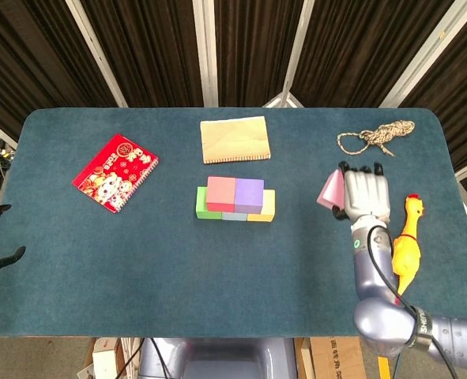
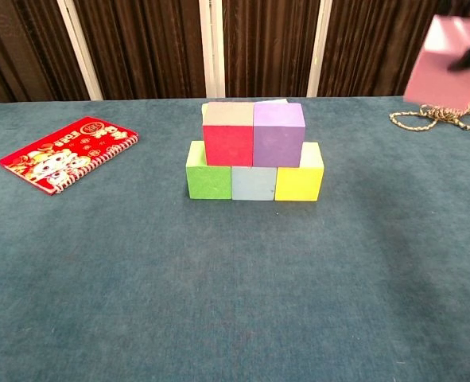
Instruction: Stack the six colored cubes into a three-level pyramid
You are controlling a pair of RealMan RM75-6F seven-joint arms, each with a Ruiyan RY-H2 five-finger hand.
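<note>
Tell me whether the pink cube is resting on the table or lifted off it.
Lifted: the right hand holds the pink cube high above the table, tilted.

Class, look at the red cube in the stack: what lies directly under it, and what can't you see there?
The red cube rests on the green cube and the light blue cube. Their top faces are covered, so the contact surfaces cannot be seen.
</note>
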